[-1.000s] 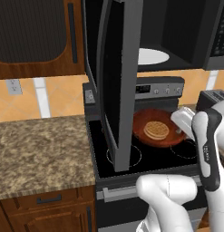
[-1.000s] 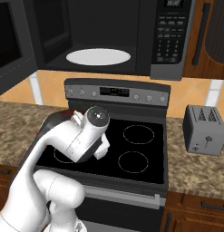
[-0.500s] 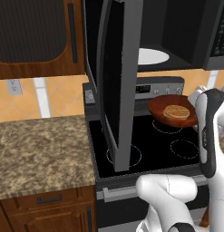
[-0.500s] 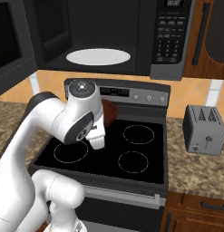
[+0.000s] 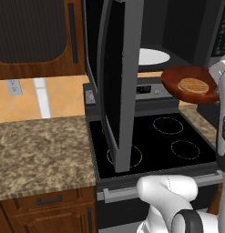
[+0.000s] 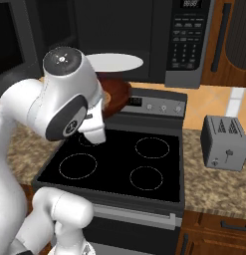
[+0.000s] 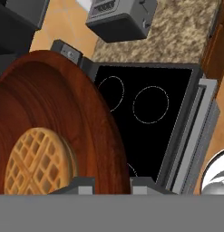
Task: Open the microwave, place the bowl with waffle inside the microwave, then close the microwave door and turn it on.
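The microwave [image 6: 144, 45] sits above the stove [image 6: 119, 164], its cavity exposed and the white turntable plate [image 6: 117, 62] visible inside. The microwave door [image 5: 118, 82] stands swung fully open toward the left, seen nearly edge-on in the left base view, its lower edge hanging over the stove's left burners.

The bowl [image 5: 189, 84] is raised in the air above the rear right of the stove, just below and in front of the microwave opening, roughly level. The waffle [image 5: 193, 85] lies flat in the bowl, right of its centre in the left base view.

The tool [image 7: 112, 183] is clamped on the bowl's rim: in the hand view the two dark fingertips [image 7: 81, 185] stand on either side of the rim's near edge, with the waffle just beyond them.

In the right base view the arm's white body hides most of the bowl; a part of its rim shows below the turntable plate. A grey toaster [image 6: 225, 144] stands on the granite tabletop [image 6: 219, 184] right of the stove.
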Controlling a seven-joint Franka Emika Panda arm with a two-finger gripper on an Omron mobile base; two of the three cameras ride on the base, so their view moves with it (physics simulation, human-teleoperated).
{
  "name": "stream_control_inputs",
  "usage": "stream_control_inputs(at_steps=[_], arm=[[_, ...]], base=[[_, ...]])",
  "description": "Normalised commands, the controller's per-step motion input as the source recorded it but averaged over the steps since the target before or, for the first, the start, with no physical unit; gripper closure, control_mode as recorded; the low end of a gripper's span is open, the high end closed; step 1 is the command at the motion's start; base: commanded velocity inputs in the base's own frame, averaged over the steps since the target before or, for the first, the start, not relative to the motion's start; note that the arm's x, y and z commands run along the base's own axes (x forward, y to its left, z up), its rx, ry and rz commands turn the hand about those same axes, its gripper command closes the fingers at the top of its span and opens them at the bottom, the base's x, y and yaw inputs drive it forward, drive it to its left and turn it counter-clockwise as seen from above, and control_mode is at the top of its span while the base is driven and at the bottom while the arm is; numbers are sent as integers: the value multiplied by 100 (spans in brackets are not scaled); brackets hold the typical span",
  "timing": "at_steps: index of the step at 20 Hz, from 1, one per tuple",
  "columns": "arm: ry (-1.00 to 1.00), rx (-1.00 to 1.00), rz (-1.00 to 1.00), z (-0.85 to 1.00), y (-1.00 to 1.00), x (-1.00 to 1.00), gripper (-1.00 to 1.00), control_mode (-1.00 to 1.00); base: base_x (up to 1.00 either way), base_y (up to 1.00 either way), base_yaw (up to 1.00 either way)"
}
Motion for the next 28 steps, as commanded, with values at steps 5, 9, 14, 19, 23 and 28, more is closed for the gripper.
stream_control_inputs(at_steps=[5,9,14,19,23,28], arm=[[-28,0,-14,75,0,-3,100,-100],[-19,0,-11,28,20,28,100,-100],[-7,0,-1,15,34,56,100,-100],[1,0,3,11,7,66,100,-100],[8,0,10,6,0,76,100,-100],[24,-1,17,0,0,84,100,-100]], base=[[0,0,0],[0,0,0],[0,0,0],[0,0,0],[0,0,0],[0,0,0]])
